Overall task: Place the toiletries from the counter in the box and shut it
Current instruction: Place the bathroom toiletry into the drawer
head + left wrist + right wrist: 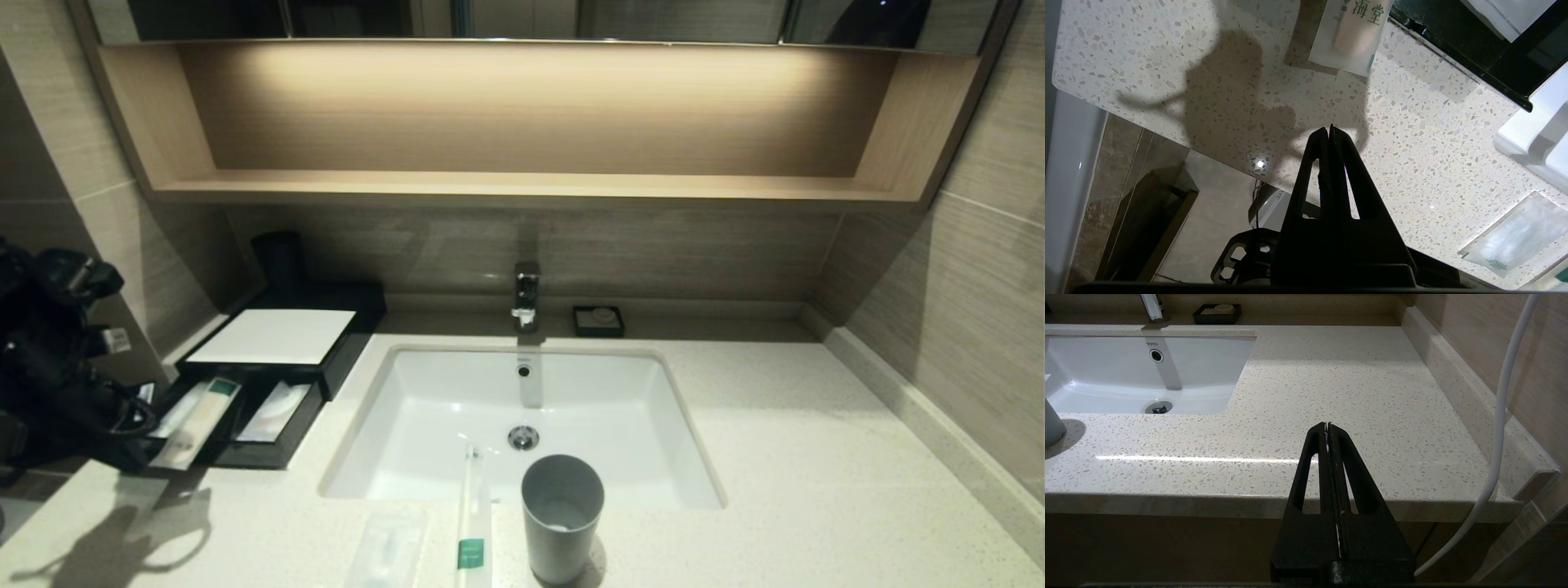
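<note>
The black box (273, 336) with a white top stands at the counter's left, its drawer (245, 453) pulled out. One cream stick (198, 418) lies in the drawer's left part and sticks out over the front; its end also shows in the left wrist view (1352, 34). A packet (275, 411) lies in the right part. Another stick with a green band (473, 523) lies across the sink's front rim. A translucent packet (388, 549) lies beside it, and it also shows in the left wrist view (1515, 237). My left gripper (1329, 128) is shut and empty above the counter (1412, 163) before the drawer. My right gripper (1327, 425) is shut and empty at the counter's right front edge.
A grey cup (562, 518) stands just right of the stick on the counter. The white sink (457, 408) fills the middle, with the faucet (526, 294) and a small black soap dish (598, 321) behind it. A white cable (1502, 416) hangs right of the right gripper.
</note>
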Controlling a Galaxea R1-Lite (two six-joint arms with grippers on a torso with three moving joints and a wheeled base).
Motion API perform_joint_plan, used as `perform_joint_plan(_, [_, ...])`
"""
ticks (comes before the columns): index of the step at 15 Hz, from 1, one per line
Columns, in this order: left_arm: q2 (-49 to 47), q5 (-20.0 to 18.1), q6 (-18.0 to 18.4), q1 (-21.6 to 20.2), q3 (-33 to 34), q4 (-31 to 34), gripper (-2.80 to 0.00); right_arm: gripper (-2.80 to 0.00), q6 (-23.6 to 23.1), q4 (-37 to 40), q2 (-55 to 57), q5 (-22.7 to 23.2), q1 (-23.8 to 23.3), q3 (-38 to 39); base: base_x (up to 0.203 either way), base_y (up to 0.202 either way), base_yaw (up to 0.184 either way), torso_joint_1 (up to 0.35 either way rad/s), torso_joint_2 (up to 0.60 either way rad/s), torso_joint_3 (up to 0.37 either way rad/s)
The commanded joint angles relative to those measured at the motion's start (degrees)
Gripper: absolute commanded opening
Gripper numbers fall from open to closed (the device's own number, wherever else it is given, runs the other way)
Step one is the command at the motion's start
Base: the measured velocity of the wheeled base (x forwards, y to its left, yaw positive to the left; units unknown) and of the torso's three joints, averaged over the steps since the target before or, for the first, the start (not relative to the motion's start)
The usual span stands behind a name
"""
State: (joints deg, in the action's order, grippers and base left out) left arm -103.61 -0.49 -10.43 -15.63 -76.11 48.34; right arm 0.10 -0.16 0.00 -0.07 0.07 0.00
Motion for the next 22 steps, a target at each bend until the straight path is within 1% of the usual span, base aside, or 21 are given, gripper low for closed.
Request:
perform_joint_plan(1, [-2.0, 0.0, 0.1, 0.0, 0.4, 0.2, -2.8, -2.8, 0.0, 0.0, -0.1, 0.0, 0.0, 0.1, 0.0, 0.0, 0.0, 0.0, 0.0, 0.0])
perform_joint_plan(7, [-5.1, -0.2, 0.0, 0.1, 0.0, -0.3, -2.8, -2.8, 0.0, 0.0, -0.1, 0.0, 0.0, 0.1, 0.0, 0.0, 0.0, 0.0, 0.0, 0.0])
perform_joint_plan(12, [-6.0, -0.3, 0.1, 0.6, -0.6, -2.2, -2.8, -2.8, 0.0, 0.0, -0.1, 0.0, 0.0, 0.1, 0.0, 0.0, 0.0, 0.0, 0.0, 0.0])
perform_joint_plan(22, [-7.8, -0.1, 0.0, 1.0, -2.3, -2.9, -2.8, -2.8, 0.0, 0.0, -0.1, 0.0, 0.0, 0.1, 0.0, 0.0, 0.0, 0.0, 0.0, 0.0])
